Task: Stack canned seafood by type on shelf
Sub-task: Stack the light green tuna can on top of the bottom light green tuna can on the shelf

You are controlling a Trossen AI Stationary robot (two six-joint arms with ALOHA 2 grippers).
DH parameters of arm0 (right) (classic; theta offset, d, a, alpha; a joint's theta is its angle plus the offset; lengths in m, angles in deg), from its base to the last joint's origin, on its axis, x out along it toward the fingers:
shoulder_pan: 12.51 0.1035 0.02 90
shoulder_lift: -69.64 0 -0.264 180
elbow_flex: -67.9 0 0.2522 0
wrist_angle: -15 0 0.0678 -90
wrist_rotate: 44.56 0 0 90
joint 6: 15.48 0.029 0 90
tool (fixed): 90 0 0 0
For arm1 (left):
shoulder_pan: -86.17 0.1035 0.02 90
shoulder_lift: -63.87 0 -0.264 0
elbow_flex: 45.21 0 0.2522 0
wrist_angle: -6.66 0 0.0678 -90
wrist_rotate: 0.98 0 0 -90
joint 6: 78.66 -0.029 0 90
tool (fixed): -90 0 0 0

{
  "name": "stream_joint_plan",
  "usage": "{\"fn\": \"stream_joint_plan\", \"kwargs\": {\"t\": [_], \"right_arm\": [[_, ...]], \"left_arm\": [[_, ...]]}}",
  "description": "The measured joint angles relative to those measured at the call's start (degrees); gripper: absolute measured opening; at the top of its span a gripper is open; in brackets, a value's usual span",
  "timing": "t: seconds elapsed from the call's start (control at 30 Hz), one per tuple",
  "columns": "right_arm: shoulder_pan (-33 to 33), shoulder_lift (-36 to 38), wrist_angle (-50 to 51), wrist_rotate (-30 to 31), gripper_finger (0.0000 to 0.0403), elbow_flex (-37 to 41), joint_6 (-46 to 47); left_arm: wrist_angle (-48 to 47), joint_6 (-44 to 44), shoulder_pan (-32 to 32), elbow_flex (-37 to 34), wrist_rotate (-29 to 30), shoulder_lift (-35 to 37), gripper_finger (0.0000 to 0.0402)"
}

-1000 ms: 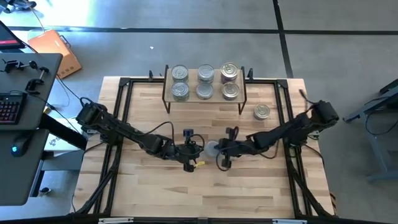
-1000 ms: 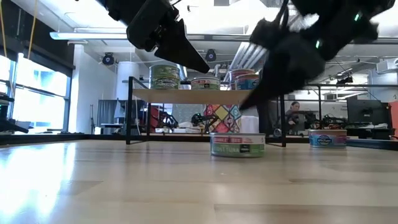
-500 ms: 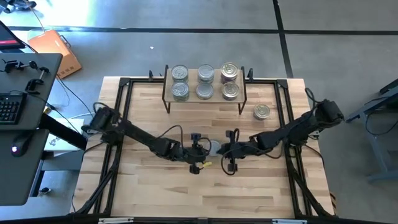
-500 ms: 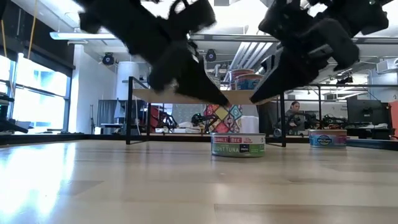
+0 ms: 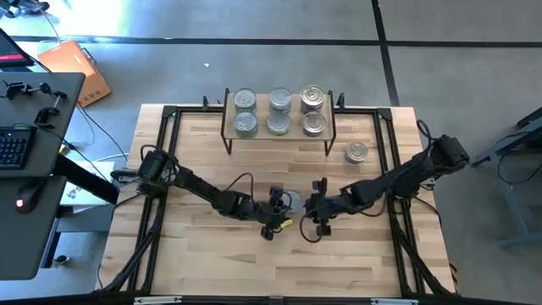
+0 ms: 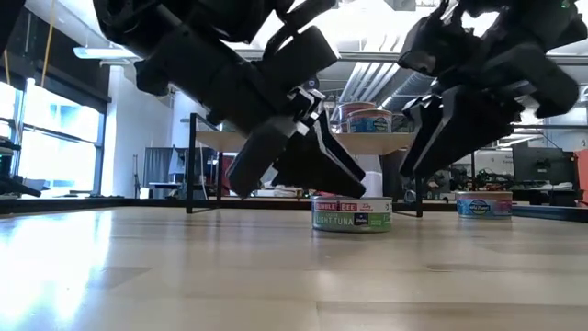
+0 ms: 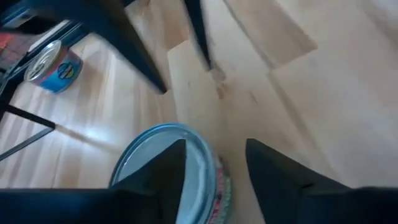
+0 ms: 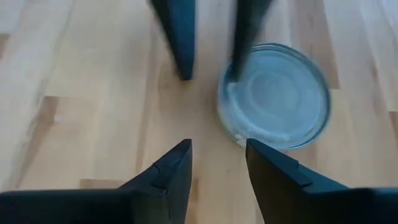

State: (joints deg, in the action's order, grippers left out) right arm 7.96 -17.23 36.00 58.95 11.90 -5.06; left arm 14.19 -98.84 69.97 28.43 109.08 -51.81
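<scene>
Tuna tin [image 6: 351,213] in the middle has a green band with white lettering and a red strip up top; its lid [image 8: 274,96] is plain silvery-blue. The tin [image 6: 483,204] off to the side is light blue with a pinkish patch, silver lid [image 5: 356,152]. On the pale wood shelf [image 5: 279,134] with black legs, 6 tins [image 5: 279,113] show silver tops. Both grippers, left [image 5: 273,217] and right [image 5: 317,216], are black; a yellow bit [image 5: 286,224] shows by the left one. Tabletop [image 5: 212,254] is light wood strips in a black frame.

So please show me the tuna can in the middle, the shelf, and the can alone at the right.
tuna can [image 6: 352,215], low view, on its label.
shelf [image 5: 293,111], high view, bare board between cans.
lone can [image 5: 356,152], high view, on its lid.
</scene>
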Motion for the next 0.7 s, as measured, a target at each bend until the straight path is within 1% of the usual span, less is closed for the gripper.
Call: {"fn": "stream_joint_plan", "kwargs": {"t": [0.1,0.17,0.23,0.33,0.5,0.7], "right_arm": [[1.9,0.0,-0.1,0.0,0.0146,0.0,1.4],[3.3,0.0,-0.1,0.0,0.0146,0.0,1.9],[4.4,0.0,-0.2,0.9,0.0146,0.0,2.6],[5.8,0.0,-0.3,3.3,0.0146,0.0,2.6],[6.7,0.0,-1.1,5.1,0.0146,0.0,2.6],[6.7,0.0,-1.1,5.2,0.0146,0.0,3.1]], "left_arm": [[-1.1,-0.6,0.7,0.0,0.2,0.0,0.0189],[-2.3,-0.5,1.4,0.0,0.1,0.0,0.0202],[-3.6,-0.1,2.1,0.0,0.1,0.0,0.0207],[-4.9,-0.6,2.8,0.0,-0.9,0.0,0.0205],[-6.1,-1.5,3.8,0.0,-4.8,0.0,0.0175],[-8.1,-1.7,4.9,0.1,-6.2,0.1,0.0104]]}}
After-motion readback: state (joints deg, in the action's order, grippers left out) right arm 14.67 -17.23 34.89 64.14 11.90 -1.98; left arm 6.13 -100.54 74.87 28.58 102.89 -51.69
